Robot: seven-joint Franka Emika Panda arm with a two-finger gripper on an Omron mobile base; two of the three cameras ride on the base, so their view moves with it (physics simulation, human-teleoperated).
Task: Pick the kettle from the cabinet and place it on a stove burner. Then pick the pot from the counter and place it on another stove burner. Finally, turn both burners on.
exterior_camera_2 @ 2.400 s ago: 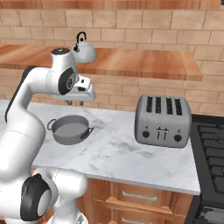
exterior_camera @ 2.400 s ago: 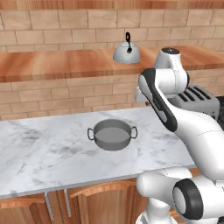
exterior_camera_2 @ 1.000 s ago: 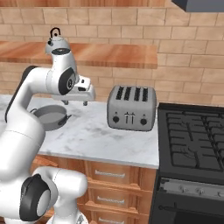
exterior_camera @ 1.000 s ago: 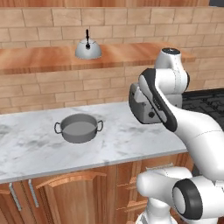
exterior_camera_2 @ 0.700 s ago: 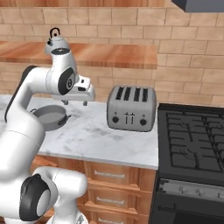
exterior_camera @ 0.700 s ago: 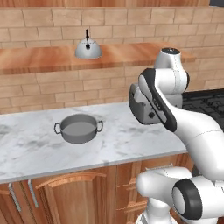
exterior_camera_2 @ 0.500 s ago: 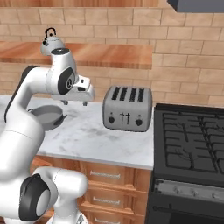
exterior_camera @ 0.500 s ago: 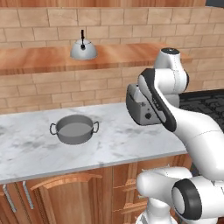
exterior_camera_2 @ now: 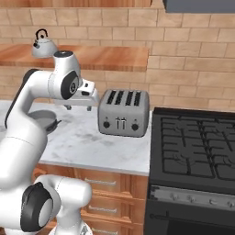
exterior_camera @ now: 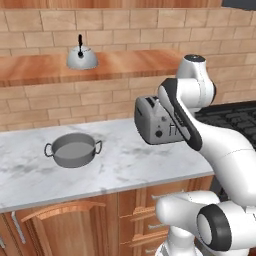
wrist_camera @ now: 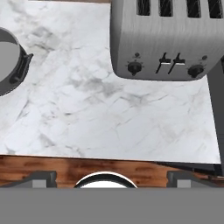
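The small silver kettle point(exterior_camera: 82, 57) point(exterior_camera_2: 44, 47) stands on the reddish wooden cabinet shelf point(exterior_camera: 130, 62) point(exterior_camera_2: 110, 57), up and to the left of the arm. The shallow grey pot point(exterior_camera: 74, 150) point(wrist_camera: 6, 61) sits on the white marble counter point(exterior_camera: 125, 162) point(exterior_camera_2: 87, 137); in the right base view the pot point(exterior_camera_2: 43, 118) is partly hidden behind the arm. My gripper point(exterior_camera_2: 80, 107) point(wrist_camera: 112, 178) hangs open and empty above the counter, between pot and toaster, pointing down. The black stove burners point(exterior_camera_2: 197, 147) point(exterior_camera: 230, 117) lie to the right.
A boxy grey four-slot toaster point(exterior_camera: 152, 120) point(exterior_camera_2: 124, 112) point(wrist_camera: 168, 39) stands on the counter just left of the stove, close to my hand. Brick wall behind; wooden drawers and doors point(exterior_camera: 65, 230) run below the counter's front edge.
The whole scene has slid left in both base views: the base has driven right, bringing the stove further in. The arm's pose and open gripper are unchanged.
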